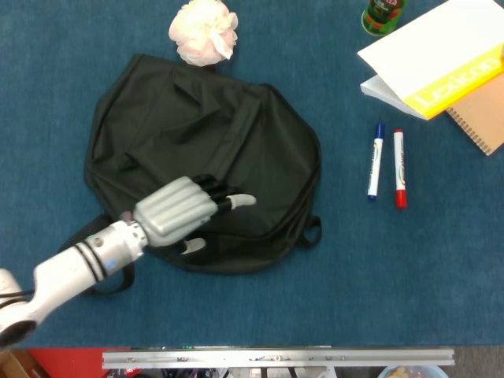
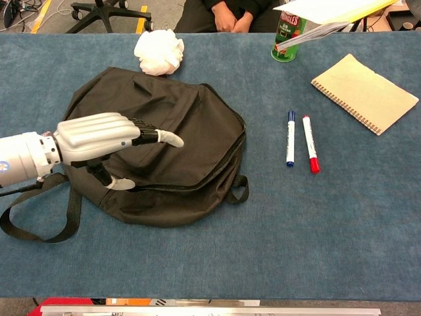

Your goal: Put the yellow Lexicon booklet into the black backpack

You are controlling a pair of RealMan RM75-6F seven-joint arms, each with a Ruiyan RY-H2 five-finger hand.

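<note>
While hovering over the lower front of the black backpack [image 1: 201,165], with the left hand [image 1: 179,211] spread, fingers [image 2: 158,137] apart and gripping nothing. Lying flat on the blue bench [image 1: 331,299], zipper line curving along the near edge and looking unzipped, open only by a narrow gap. Judging the step in hand as getting the bag opened: next needing the fingers brought onto the flap edge near the thumb, then lifting to make a mouth wide enough.

Hanging in the air at the far right corner, the yellow Lexicon booklet [image 1: 453,75], well apart from the bag, above the spiral notebook [image 2: 365,92] and near the Pringles can [image 2: 285,41]. Running its long axis diagonally, yellow spine edge rising toward the upper right, pages sagging open below. Not showing the right hand in either view, so not telling its grip.
</note>
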